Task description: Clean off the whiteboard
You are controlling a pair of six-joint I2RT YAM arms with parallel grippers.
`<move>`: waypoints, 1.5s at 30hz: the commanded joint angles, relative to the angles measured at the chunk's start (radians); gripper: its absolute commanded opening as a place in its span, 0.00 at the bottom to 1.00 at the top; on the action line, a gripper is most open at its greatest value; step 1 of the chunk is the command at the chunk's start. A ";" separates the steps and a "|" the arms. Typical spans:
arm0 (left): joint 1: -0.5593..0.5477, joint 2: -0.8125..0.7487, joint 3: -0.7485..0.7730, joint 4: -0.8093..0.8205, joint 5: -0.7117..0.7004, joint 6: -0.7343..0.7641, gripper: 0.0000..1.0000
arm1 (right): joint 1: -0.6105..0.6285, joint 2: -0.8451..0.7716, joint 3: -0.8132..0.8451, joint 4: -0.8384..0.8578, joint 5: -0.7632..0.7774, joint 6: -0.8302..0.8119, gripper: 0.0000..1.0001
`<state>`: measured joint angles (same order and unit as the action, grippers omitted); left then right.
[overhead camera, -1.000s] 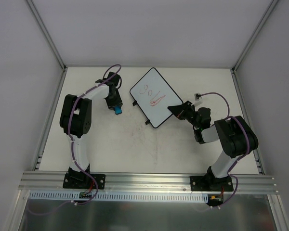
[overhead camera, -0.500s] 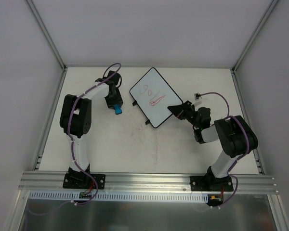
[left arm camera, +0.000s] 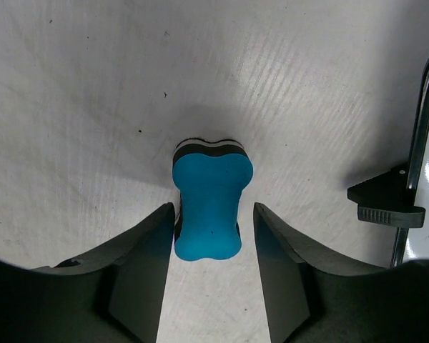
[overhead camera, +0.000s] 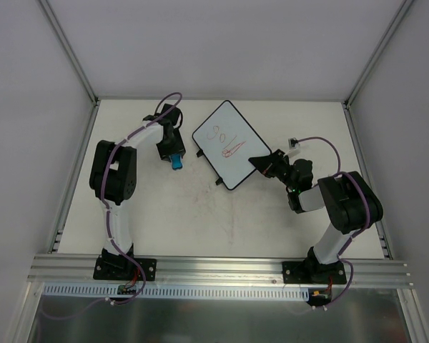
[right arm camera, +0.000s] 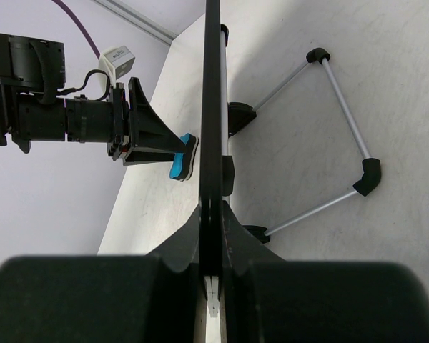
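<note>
Toward the back middle of the table [overhead camera: 200,214], the whiteboard [overhead camera: 232,166] sits turned at an angle with red scribbles [overhead camera: 226,142] on its face, and the right gripper [overhead camera: 261,163] is clamped tight on the thin rim at its near-right corner. Just left of the board, the left gripper [left arm camera: 214,214] points down over a small blue eraser [left arm camera: 209,204] resting on the table. Its jaws are narrowly parted on either side of the eraser, with a thin gap showing on one side, so it has no firm grip.
</note>
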<state>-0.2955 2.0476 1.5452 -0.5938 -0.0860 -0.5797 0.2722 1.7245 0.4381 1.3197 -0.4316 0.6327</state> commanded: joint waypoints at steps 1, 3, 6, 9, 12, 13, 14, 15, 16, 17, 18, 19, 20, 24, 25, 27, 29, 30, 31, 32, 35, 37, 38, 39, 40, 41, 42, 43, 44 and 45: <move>-0.008 -0.001 0.033 -0.040 0.003 0.015 0.49 | 0.004 0.004 0.028 0.119 -0.041 0.001 0.00; -0.008 -0.001 0.035 -0.041 0.000 0.018 0.46 | 0.004 0.003 0.027 0.119 -0.039 0.001 0.00; -0.008 -0.001 0.036 -0.041 -0.003 0.021 0.45 | 0.004 0.001 0.027 0.119 -0.038 0.001 0.00; -0.010 0.011 0.039 -0.044 0.000 0.026 0.46 | 0.004 0.001 0.025 0.119 -0.038 0.001 0.00; -0.011 0.017 0.039 -0.044 -0.001 0.026 0.45 | 0.004 0.001 0.024 0.119 -0.038 -0.001 0.00; -0.013 0.017 0.039 -0.044 -0.003 0.027 0.45 | 0.002 0.001 0.024 0.119 -0.038 -0.001 0.00; -0.013 0.020 0.039 -0.046 -0.006 0.027 0.45 | 0.002 0.000 0.025 0.119 -0.038 0.001 0.00; -0.014 0.020 0.038 -0.046 -0.009 0.027 0.45 | 0.004 0.001 0.024 0.119 -0.036 0.001 0.00; -0.017 0.023 0.038 -0.047 -0.012 0.027 0.45 | 0.004 0.003 0.025 0.119 -0.038 0.002 0.00; -0.016 0.025 0.039 -0.046 -0.012 0.027 0.45 | 0.002 0.003 0.025 0.119 -0.038 0.004 0.00; -0.017 0.028 0.039 -0.046 -0.012 0.027 0.45 | 0.004 0.003 0.025 0.119 -0.038 0.004 0.00; -0.017 0.028 0.041 -0.046 -0.014 0.027 0.44 | 0.004 0.003 0.025 0.119 -0.038 0.002 0.00; -0.017 0.026 0.041 -0.046 -0.014 0.027 0.43 | 0.004 0.003 0.025 0.119 -0.038 0.004 0.00; -0.019 0.020 0.046 -0.046 -0.021 0.032 0.33 | 0.004 0.004 0.027 0.119 -0.038 0.004 0.00; -0.021 0.019 0.049 -0.047 -0.021 0.035 0.32 | 0.002 0.004 0.027 0.119 -0.038 0.004 0.00; -0.022 0.019 0.050 -0.047 -0.021 0.037 0.30 | 0.002 0.004 0.027 0.119 -0.038 0.005 0.00; -0.024 0.016 0.049 -0.047 -0.017 0.038 0.29 | 0.001 0.004 0.027 0.119 -0.038 0.004 0.00; -0.024 0.013 0.047 -0.049 -0.014 0.038 0.29 | 0.002 0.004 0.027 0.119 -0.039 0.005 0.00; -0.024 0.008 0.041 -0.049 -0.003 0.040 0.28 | 0.001 0.004 0.027 0.119 -0.038 0.004 0.00; -0.022 -0.018 0.038 -0.049 0.002 0.038 0.28 | 0.002 0.003 0.027 0.119 -0.039 0.004 0.00; -0.019 -0.085 0.053 -0.047 0.055 0.049 0.24 | 0.001 -0.002 0.022 0.119 -0.041 0.004 0.00; -0.016 -0.108 0.099 -0.047 0.089 0.070 0.20 | -0.002 -0.002 0.021 0.118 -0.039 0.002 0.00; -0.017 -0.125 0.114 -0.049 0.135 0.075 0.19 | -0.002 -0.003 0.021 0.118 -0.041 0.001 0.00; -0.017 -0.133 0.127 -0.047 0.143 0.075 0.18 | -0.004 -0.003 0.021 0.119 -0.041 0.001 0.00; -0.017 -0.141 0.151 -0.047 0.144 0.073 0.19 | -0.004 -0.003 0.021 0.118 -0.041 -0.001 0.00; -0.017 -0.153 0.161 -0.046 0.144 0.072 0.17 | -0.002 -0.003 0.022 0.118 -0.042 0.001 0.00; -0.017 -0.155 0.171 -0.043 0.144 0.069 0.13 | -0.004 -0.008 0.022 0.118 -0.044 0.001 0.00; -0.016 -0.153 0.196 -0.041 0.149 0.069 0.11 | -0.004 -0.006 0.022 0.118 -0.044 -0.001 0.00; -0.016 -0.147 0.208 -0.037 0.155 0.069 0.10 | -0.005 -0.009 0.021 0.118 -0.044 -0.001 0.00; -0.016 -0.142 0.219 -0.032 0.161 0.067 0.08 | -0.004 -0.009 0.021 0.118 -0.044 0.001 0.00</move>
<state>-0.3080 1.9511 1.7084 -0.6300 0.0303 -0.5304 0.2695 1.7245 0.4381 1.3197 -0.4355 0.6346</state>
